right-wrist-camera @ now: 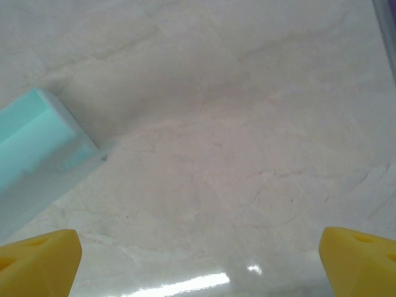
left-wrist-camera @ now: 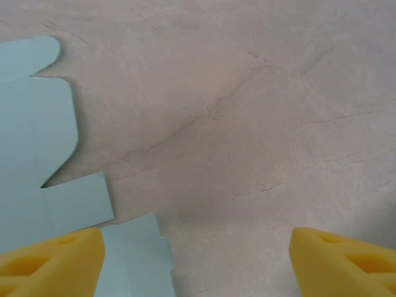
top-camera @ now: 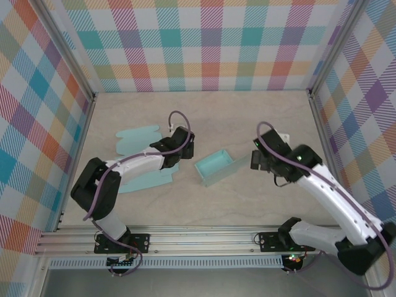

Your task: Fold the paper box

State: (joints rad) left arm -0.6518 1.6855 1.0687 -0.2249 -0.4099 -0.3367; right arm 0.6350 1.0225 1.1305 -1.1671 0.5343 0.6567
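Though close beside the right hand [top-camera: 254, 161], paper box [top-camera: 216, 166] apart from it.

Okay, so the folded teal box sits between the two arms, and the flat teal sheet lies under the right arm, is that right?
Not quite. The flat teal sheet lies partly under the left arm, not the right one, as the top external view shows. The folded teal box does sit between the two arms.

The left arm [top-camera: 139, 166] and right arm [top-camera: 337, 198] have white links, black joints, purple cables [top-camera: 177, 112] and yellow gripper fingers [left-wrist-camera: 49, 263].
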